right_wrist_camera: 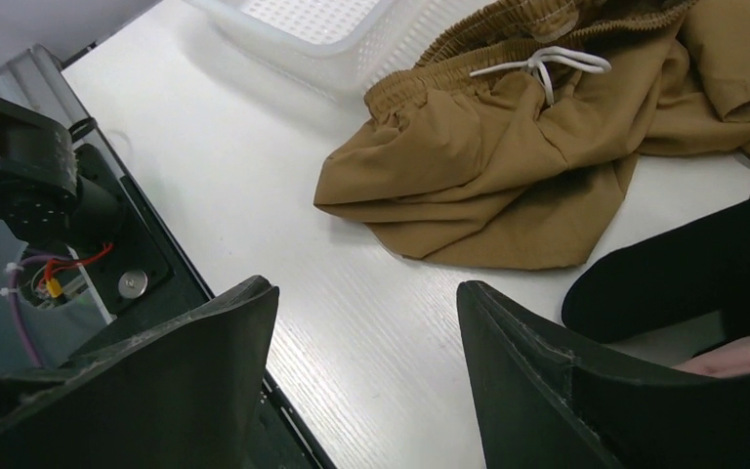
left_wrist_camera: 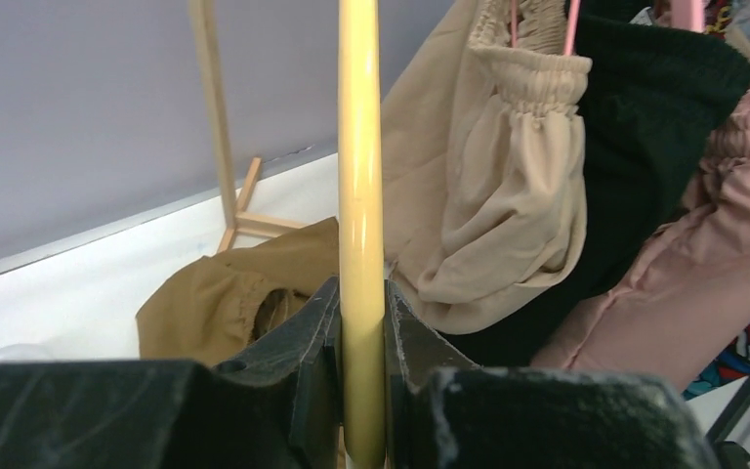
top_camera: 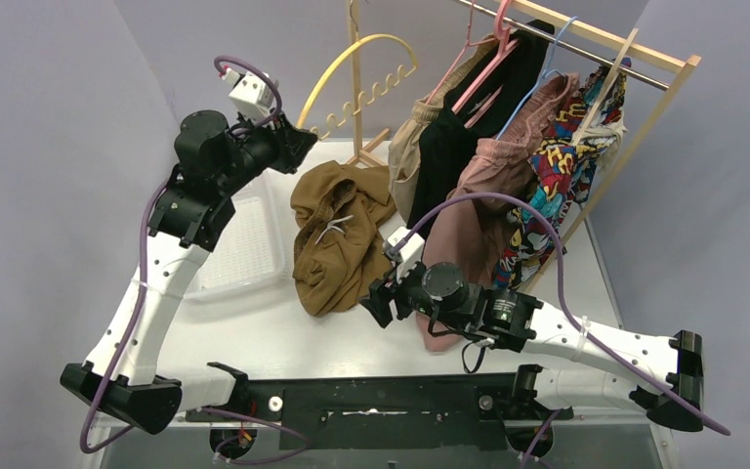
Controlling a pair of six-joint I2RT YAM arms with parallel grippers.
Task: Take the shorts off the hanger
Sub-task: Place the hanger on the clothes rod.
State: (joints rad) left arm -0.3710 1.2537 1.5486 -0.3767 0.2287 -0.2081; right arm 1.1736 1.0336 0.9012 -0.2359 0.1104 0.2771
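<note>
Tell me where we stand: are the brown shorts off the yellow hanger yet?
Done: the brown shorts lie crumpled on the table, free of the yellow hanger. In hand: the left gripper is shut on that bare hanger; the right gripper is open and empty above the table. Left: beige shorts, black shorts and pink shorts hang on the rack.

Pale lilac-grey walls (top_camera: pixel 44 117) enclose a white table (top_camera: pixel 283 327).
</note>
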